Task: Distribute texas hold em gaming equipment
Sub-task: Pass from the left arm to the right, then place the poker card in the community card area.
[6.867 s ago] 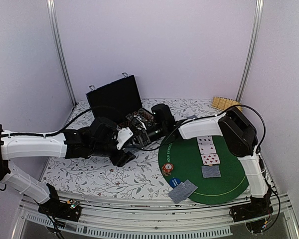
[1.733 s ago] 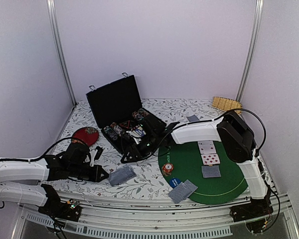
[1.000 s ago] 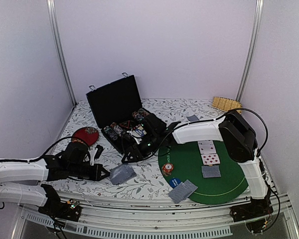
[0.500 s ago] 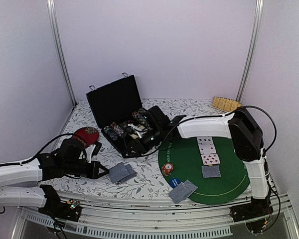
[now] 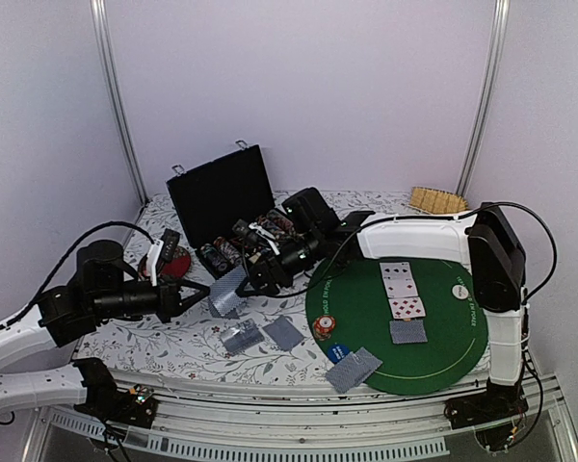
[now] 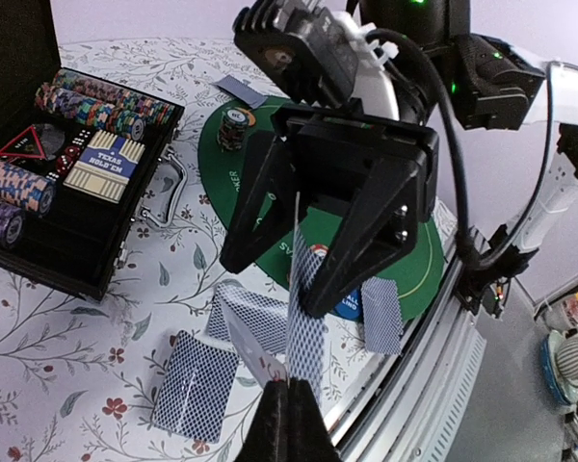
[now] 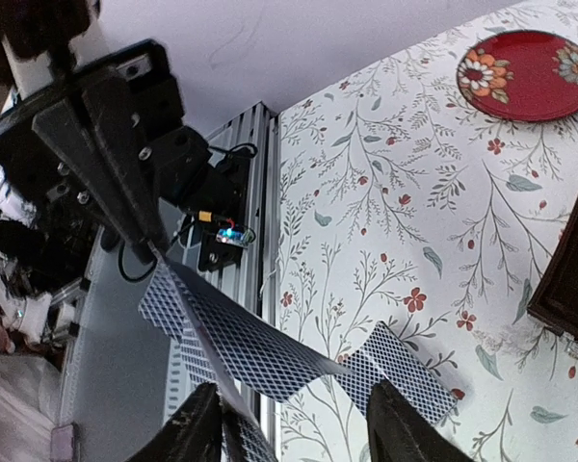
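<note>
Loose cards [image 5: 242,336]: grey-blue diamond-patterned backs, face down on the floral surface [image 5: 164,351] near its front edge.
Left hand [image 6: 291,414]: pinched shut on a thin fan of cards [image 5: 227,290], which it holds off the surface with the backs showing.
Right hand [image 6: 275,287]: fingers spread, one on each side of that fan, not clamping it.
Poker chips [image 6: 94,100]: multicoloured striped rows in the black case [image 5: 220,192] beyond.
</note>
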